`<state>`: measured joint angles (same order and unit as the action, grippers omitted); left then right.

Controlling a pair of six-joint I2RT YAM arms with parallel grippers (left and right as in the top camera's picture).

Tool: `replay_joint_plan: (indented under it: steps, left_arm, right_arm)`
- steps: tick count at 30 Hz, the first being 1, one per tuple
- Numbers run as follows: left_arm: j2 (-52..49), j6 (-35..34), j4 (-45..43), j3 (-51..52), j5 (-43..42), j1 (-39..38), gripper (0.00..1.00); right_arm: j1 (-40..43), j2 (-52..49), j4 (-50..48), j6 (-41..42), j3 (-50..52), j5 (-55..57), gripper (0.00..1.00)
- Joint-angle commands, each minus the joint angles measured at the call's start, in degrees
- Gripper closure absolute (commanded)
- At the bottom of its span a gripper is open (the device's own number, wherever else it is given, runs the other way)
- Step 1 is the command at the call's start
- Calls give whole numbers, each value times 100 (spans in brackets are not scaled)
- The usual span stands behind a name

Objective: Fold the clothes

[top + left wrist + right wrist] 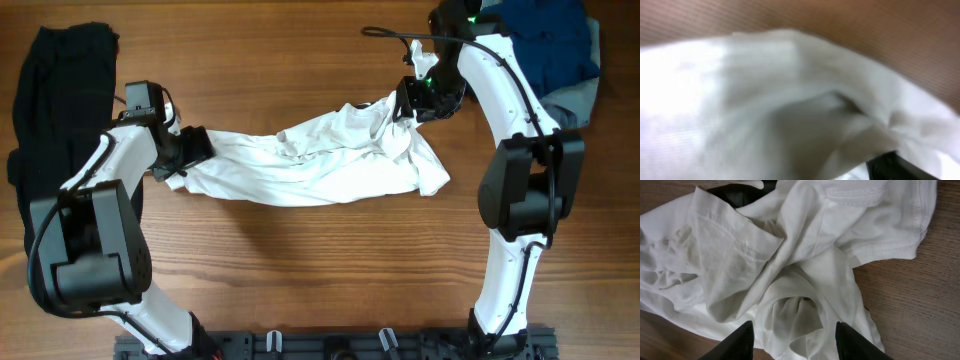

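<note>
The white shirt [320, 160] lies crumpled and stretched across the middle of the wooden table. My left gripper [188, 150] is at its left end, open at the bunched fabric. In the left wrist view blurred white shirt cloth [765, 90] fills the frame, and only one black finger [895, 169] shows. My right gripper [412, 102] is over the shirt's upper right end. In the right wrist view its fingers [792, 332] are open with folds of the shirt [805, 255] between and below them. The neck label and stripe print are not visible.
A long black garment [60, 90] lies along the table's left edge beside my left arm. A dark-blue garment [545, 35] and a light-blue one [575, 98] lie at the back right behind my right arm. A black cable [385, 33] loops at the back.
</note>
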<state>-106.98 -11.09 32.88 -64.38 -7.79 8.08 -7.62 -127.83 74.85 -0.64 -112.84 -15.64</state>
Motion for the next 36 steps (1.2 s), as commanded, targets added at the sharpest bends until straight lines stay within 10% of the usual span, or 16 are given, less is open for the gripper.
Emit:
replay_joint_plan:
  steps: [1, 11, 33, 36]
  left_arm:
    - [-157, 175, -643, 74, 52, 76, 12]
    - [-155, 1349, 1716, -1784, 13, 564, 12]
    - [-1283, 1670, 1932, -1714, -1143, 675, 0]
    - [-1266, 1091, 2369, -1714, -625, 713, 46]
  right_arm:
    - [-24, 118, -57, 63, -9, -94, 47]
    - [-24, 118, -131, 68, -9, -96, 44]
    - [-28, 118, -199, 96, -9, -103, 43]
    - [-28, 118, -199, 658, -9, -103, 21]
